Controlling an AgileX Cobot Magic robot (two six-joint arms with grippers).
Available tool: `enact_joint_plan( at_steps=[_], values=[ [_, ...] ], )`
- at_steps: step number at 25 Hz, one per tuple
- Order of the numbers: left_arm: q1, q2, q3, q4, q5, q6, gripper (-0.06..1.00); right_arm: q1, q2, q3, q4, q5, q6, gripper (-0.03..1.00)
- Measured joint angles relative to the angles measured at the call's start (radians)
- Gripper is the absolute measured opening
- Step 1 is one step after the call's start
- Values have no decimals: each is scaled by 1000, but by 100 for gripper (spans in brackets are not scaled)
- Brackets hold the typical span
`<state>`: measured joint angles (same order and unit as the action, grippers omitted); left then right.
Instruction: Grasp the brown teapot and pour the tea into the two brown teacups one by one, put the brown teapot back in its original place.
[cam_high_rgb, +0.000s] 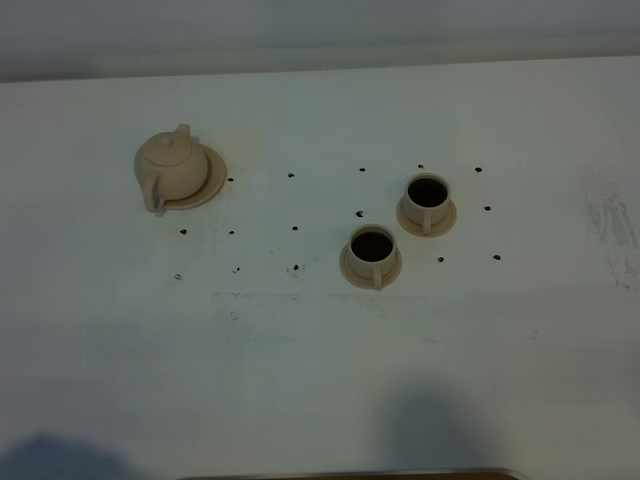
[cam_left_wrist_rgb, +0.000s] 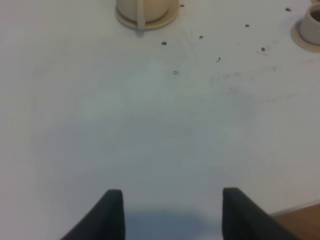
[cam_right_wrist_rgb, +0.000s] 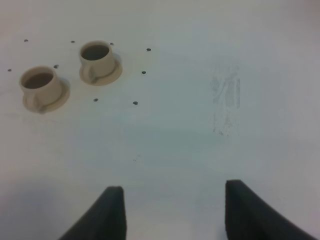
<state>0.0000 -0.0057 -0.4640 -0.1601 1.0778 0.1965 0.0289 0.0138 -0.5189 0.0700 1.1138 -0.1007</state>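
The white desk (cam_high_rgb: 320, 360) carries everything, speckled with small dark dots and a scuffed patch toward its right side. On the left of the exterior view the teapot (cam_high_rgb: 170, 165) stands upright on its wide saucer (cam_high_rgb: 212, 185), lid on, handle toward the near edge and spout away. Well apart to the right stand the two cups: the near cup (cam_high_rgb: 372, 248) and the far cup (cam_high_rgb: 427, 195), each on its own small saucer, handles facing the near edge, both looking dark inside, which suggests tea is already in them. The left end effector (cam_left_wrist_rgb: 168, 210) hangs with jaws spread wide and nothing between them, over bare desk short of the teapot; the right end effector (cam_right_wrist_rgb: 170, 210) is likewise spread and empty, with both cups ahead of it. If the pouring is indeed done, what remains is only to keep both arms clear; if not, the left one should approach the handle squarely and close on the loop. Neither arm shows in the exterior view, the left wrist view crops the teapot to its base, and the liquid level cannot be judged.
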Motion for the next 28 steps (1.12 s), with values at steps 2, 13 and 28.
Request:
enact_joint_plan(
  at_steps=[2, 13, 28],
  values=[
    [0, 0, 0, 0, 0, 0, 50, 0, 0, 0, 0, 1, 0, 43],
    [0, 0, 0, 0, 0, 0, 50, 0, 0, 0, 1, 1, 0, 43],
    [0, 0, 0, 0, 0, 0, 50, 0, 0, 0, 1, 1, 0, 43]
  ],
)
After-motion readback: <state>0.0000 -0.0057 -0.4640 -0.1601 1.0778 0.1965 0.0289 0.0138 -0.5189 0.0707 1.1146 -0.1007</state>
